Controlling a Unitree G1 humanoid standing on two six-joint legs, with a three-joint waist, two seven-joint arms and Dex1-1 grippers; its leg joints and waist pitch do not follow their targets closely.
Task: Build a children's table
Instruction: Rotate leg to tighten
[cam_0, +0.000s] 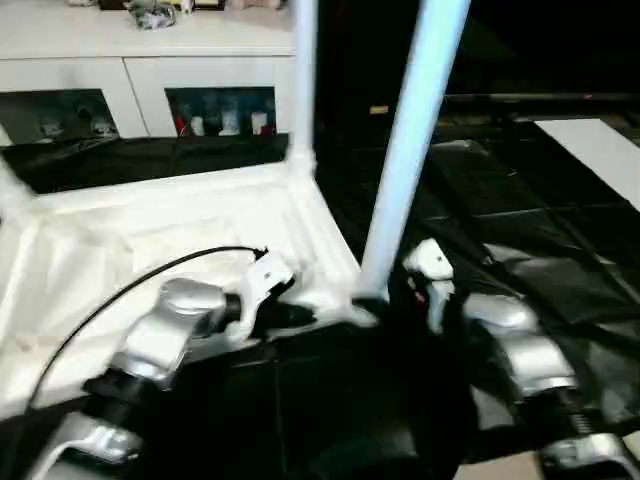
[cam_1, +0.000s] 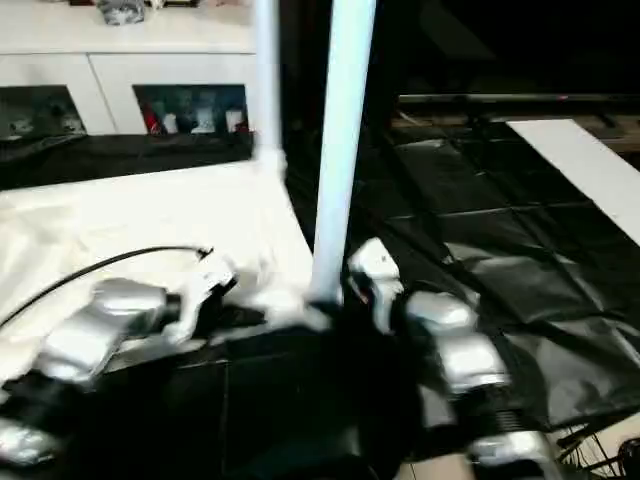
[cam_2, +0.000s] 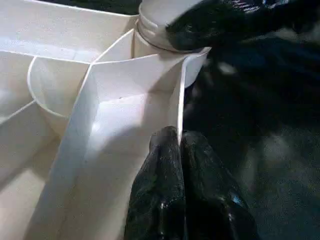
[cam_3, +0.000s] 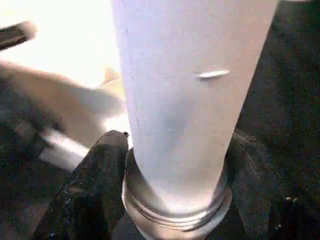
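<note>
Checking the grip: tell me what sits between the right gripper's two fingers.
The near leg, just above its ringed base, stands between the right gripper fingers; the right wrist view shows it.

white tabletop (cam_0: 150, 240), white leg (cam_0: 410, 150), blk fingers (cam_2: 165, 200)

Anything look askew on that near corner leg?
No. The near leg stands about upright at the tabletop corner socket, like the far leg. The right gripper clasps its base; the left gripper pinches the rim.
</note>
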